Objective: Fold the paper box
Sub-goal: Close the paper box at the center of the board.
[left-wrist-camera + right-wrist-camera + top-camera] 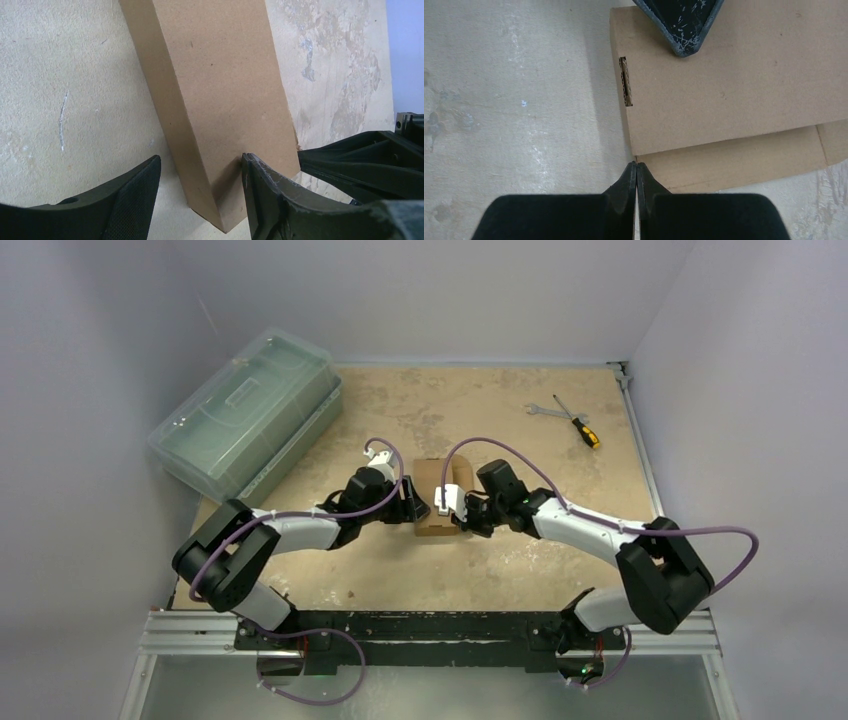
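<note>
Left claw [201, 161] stands apart, straddling a long edge of the box [220, 75]; right claw [636, 169] is pinched together, tips at a box corner. The box lies on the table [480, 410] between them. It is probably light, stiff yet creasable and prone to sliding, best gripped at edges or flaps.

**A robotics lab test cell**

Plain pale walls [420, 290] close in a scuffed, stained tabletop [520, 410] on three sides, which looks like a purpose-built enclosure. At 6 o'clock an aluminium rail [190, 635] carries two white-and-black robot arms, the left arm [290, 530] and the right arm [590, 525], both looped with purple cables [500, 445]. Bench gear lies about: a wrench [545, 410] and a screwdriver [580, 428] at 1 o'clock, and a translucent green plastic case [245, 410] at 10 o'clock.
</note>
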Robot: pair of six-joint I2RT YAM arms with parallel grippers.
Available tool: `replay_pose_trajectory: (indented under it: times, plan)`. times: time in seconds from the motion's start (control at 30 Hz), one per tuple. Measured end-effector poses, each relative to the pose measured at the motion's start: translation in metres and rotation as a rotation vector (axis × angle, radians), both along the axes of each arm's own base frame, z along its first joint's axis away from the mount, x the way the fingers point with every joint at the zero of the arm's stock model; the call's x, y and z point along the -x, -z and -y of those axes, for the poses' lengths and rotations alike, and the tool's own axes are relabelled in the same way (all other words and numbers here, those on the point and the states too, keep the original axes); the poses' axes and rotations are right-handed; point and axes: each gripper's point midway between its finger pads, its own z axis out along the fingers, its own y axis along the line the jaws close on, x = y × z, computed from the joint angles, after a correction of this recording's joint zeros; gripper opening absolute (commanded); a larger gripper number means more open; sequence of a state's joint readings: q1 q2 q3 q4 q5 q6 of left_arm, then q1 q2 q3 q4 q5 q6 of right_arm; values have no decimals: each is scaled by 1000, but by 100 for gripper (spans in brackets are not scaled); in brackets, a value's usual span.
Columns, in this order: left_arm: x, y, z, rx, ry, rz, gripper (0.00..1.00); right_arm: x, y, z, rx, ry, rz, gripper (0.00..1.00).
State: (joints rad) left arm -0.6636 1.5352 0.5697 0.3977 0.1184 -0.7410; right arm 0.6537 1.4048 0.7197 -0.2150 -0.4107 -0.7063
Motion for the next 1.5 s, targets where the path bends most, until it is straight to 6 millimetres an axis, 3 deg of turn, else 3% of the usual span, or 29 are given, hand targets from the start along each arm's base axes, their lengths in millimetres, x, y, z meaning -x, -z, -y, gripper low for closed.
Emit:
replay_pose_trajectory:
  times: [0.6,0.8,0.97,1.07,1.23,1.5]
  plan:
    - [0,0,1,7,-3,-2,59,0,-6,-4,-32,16,-8,0]
    - [0,0,1,8,0,-4,59,3,-9,-6,-42,-5,-15,20]
    - [0,0,1,8,1,-5,59,-1,-26,-7,-79,-31,11,26]
    - [0,0,1,8,1,-5,59,-7,-41,-5,-111,-43,25,28]
    - [1,0,1,8,2,-5,59,-18,-49,9,-133,-5,26,29]
    - [1,0,1,6,6,-4,60,-63,-64,35,-227,254,23,39]
